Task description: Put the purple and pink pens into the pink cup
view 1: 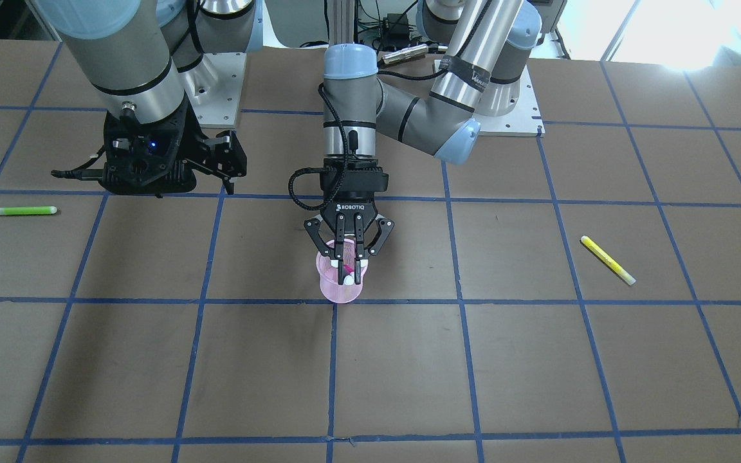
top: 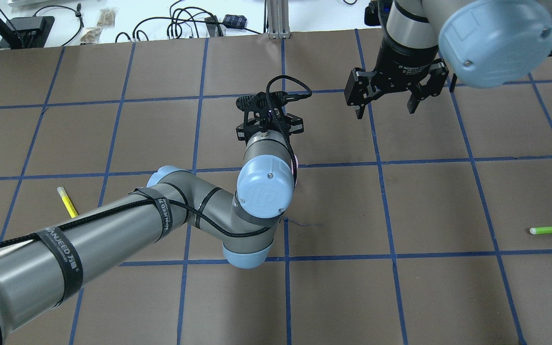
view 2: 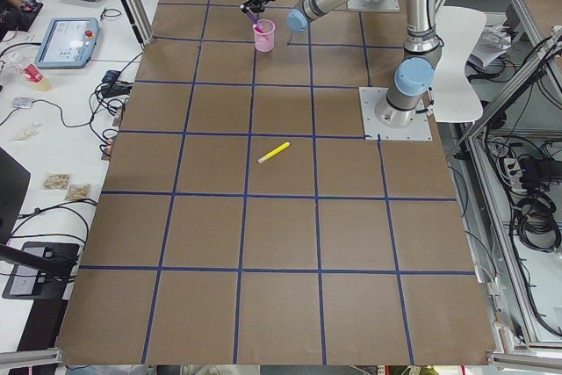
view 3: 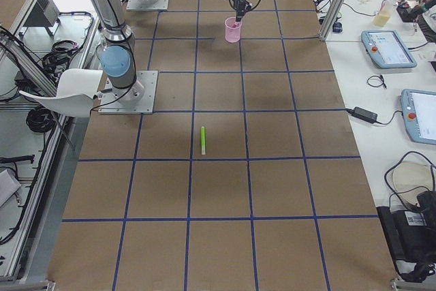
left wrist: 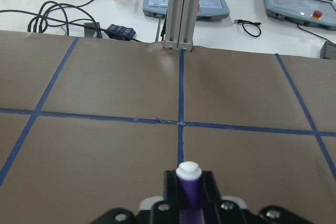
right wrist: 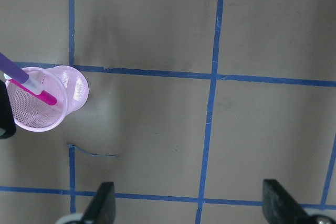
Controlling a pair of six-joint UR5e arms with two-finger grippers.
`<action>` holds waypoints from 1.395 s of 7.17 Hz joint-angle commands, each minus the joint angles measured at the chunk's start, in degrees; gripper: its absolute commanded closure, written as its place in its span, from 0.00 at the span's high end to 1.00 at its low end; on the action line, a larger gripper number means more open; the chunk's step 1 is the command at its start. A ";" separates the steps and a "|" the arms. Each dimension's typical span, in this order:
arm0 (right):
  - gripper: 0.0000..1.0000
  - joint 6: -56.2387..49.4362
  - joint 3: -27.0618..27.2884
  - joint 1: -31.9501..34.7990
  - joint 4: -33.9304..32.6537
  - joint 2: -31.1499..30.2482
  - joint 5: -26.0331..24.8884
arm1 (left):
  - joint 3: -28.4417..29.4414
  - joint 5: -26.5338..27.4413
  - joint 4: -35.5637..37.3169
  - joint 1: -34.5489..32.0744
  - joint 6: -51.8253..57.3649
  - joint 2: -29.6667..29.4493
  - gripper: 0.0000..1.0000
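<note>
The pink mesh cup (view 1: 338,290) stands upright near the table's middle; it also shows in the right wrist view (right wrist: 44,98). A pink pen (right wrist: 47,97) leans inside it. My left gripper (view 1: 350,273) is tilted over the cup, shut on the purple pen (left wrist: 189,192), which has a white cap. The purple pen (right wrist: 13,69) is held at a slant with its lower end in the cup's mouth. My right gripper (view 1: 216,161) is open and empty, off to the cup's side and above the table; it also shows in the overhead view (top: 391,91).
A yellow pen (view 1: 607,260) lies on the table on my left arm's side. A green pen (view 1: 21,210) lies on my right arm's side. The brown table (view 1: 409,373) carries a grid of blue tape lines.
</note>
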 commanded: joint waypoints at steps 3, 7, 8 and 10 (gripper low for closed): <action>1.00 0.00 0.65 -0.09 -0.53 0.02 -0.04 | 3.37 -1.11 -8.61 0.97 0.25 2.93 1.00; 1.00 0.26 0.47 -0.09 -0.70 0.02 0.31 | 26.36 -12.34 -68.64 13.85 0.34 11.99 1.00; 1.00 0.35 0.12 -0.09 -0.53 -0.06 0.49 | 29.98 -17.08 -80.36 19.03 1.55 13.66 1.00; 1.00 0.10 -0.32 -0.09 -0.35 0.02 -0.03 | 31.51 -20.36 -93.88 27.40 7.95 16.56 1.00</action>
